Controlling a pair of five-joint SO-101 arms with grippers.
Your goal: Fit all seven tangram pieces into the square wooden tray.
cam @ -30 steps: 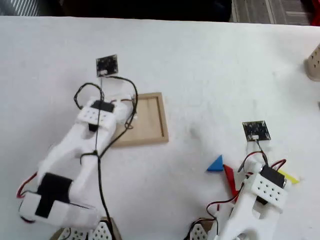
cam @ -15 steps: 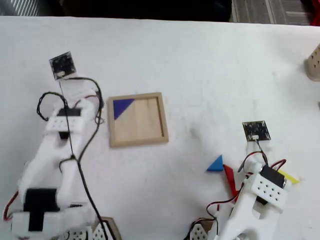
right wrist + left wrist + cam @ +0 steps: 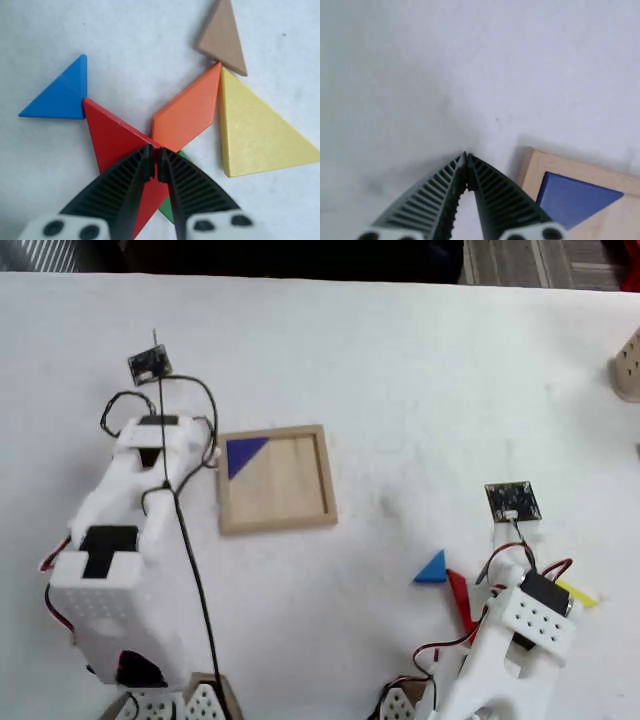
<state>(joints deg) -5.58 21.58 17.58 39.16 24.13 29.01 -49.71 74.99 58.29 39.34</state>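
The square wooden tray lies left of the table's middle, with a dark blue triangle in its far left corner. My left gripper is shut and holds nothing, just off that corner of the tray, beside the dark blue triangle. My right gripper is shut and hovers where the red triangle meets the orange parallelogram. Around them lie a light blue triangle, a yellow triangle, a brown triangle and a sliver of a green piece.
The left arm stands left of the tray. Low on the right, the right arm covers part of the loose cluster; the light blue triangle, red triangle and yellow triangle stick out. A perforated object sits at the right edge.
The left arm has swung left off the tray, uncovering the dark blue triangle in the tray's corner, then drawn back towards the tray's left side. The right arm has not moved.
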